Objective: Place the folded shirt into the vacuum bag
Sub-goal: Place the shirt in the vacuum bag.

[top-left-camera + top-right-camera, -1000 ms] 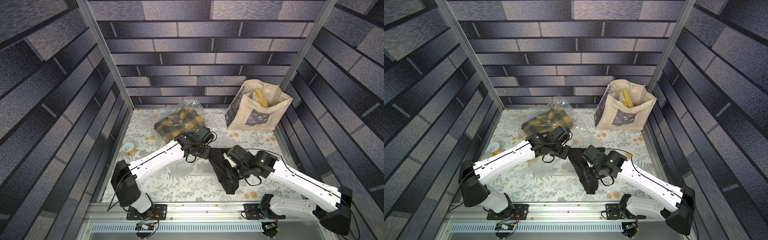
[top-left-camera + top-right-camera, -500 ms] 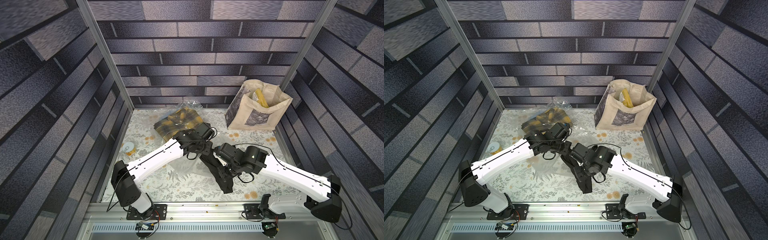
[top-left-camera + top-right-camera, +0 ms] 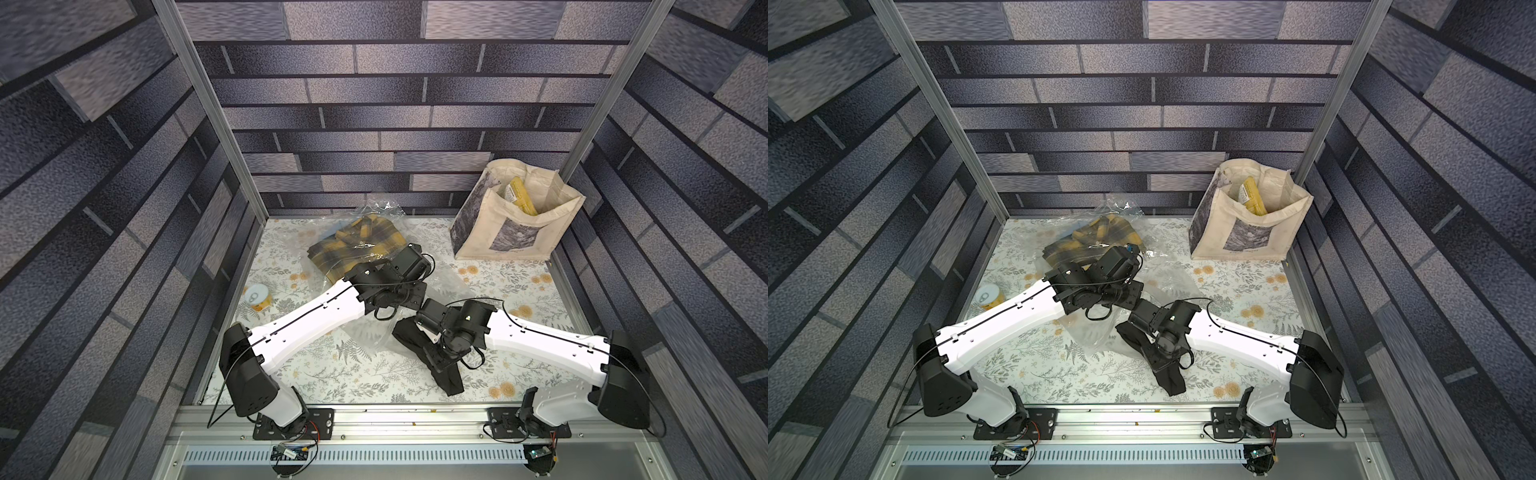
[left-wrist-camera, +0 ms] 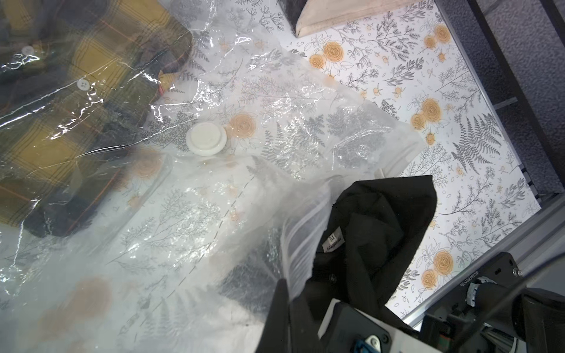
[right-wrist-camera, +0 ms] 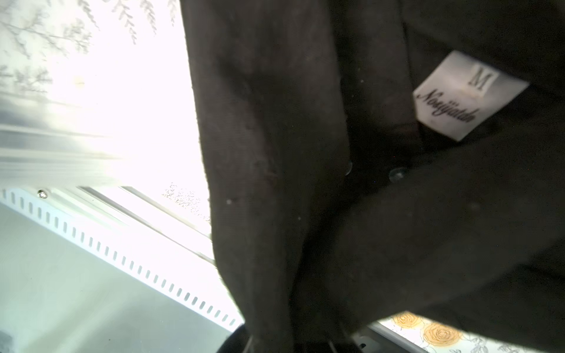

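A black folded shirt (image 3: 448,376) hangs from my right gripper (image 3: 439,358), which is shut on it just above the table's front middle. Its collar with a white size label (image 5: 467,94) fills the right wrist view. The vacuum bag (image 3: 360,336), clear and crinkly, lies across the table's middle toward the back left, and its white valve cap (image 4: 206,139) shows in the left wrist view. My left gripper (image 4: 286,285) is shut on the bag's ribbed mouth edge and holds it lifted. The black shirt's (image 4: 382,220) collar end sits right at that raised mouth.
A yellow plaid shirt (image 3: 357,245) lies inside the bag's far end. A beige tote bag (image 3: 515,224) stands at the back right. A small tin can (image 3: 257,296) sits by the left wall. Both wrists almost touch over the table's middle.
My right arm has swung to the left, carrying the black shirt closer to the bag's raised mouth. The left gripper has stayed nearly in place, still holding the bag's edge.
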`<state>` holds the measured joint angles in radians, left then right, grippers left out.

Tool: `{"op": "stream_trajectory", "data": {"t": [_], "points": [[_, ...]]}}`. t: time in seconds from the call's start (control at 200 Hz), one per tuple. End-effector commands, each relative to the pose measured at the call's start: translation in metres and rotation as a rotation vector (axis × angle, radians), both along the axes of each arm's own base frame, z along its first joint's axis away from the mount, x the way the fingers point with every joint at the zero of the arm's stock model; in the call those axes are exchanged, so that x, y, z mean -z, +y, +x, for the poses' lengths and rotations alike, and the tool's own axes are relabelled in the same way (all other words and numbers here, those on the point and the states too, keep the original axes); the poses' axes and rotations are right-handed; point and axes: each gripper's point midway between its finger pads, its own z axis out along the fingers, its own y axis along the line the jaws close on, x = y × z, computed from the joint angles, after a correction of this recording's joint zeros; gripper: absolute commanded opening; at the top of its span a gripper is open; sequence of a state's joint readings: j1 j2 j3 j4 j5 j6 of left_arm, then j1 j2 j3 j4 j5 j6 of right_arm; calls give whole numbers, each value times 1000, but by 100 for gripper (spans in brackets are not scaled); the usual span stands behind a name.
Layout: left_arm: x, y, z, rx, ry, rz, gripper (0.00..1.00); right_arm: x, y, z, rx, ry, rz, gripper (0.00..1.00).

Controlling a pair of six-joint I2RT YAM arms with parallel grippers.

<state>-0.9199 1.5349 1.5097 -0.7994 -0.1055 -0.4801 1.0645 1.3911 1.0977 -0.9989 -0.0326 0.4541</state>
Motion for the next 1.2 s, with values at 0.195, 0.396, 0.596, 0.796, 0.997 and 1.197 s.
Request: {"op": "stream_trajectory", "data": {"t": [0.195, 0.396, 0.596, 0.796, 0.997, 1.197], "points": [[-22, 23, 21, -94, -25, -121, 0, -68, 19, -4, -120, -97, 260, 0], [-29, 30, 33, -111, -8, -160, 0, -97, 43, -15, -235, -99, 388, 0], [-41, 22, 34, -93, -18, -198, 0, -101, 71, -27, -327, -53, 455, 0], [-49, 17, 31, -77, -24, -223, 0, -67, 59, -19, -295, -24, 401, 0], [-57, 8, 13, -29, -58, -225, 0, -19, 20, 14, -76, 21, 316, 0], [-63, 0, 2, -4, -77, -236, 0, 2, 14, 34, -37, -32, 230, 0]]}}
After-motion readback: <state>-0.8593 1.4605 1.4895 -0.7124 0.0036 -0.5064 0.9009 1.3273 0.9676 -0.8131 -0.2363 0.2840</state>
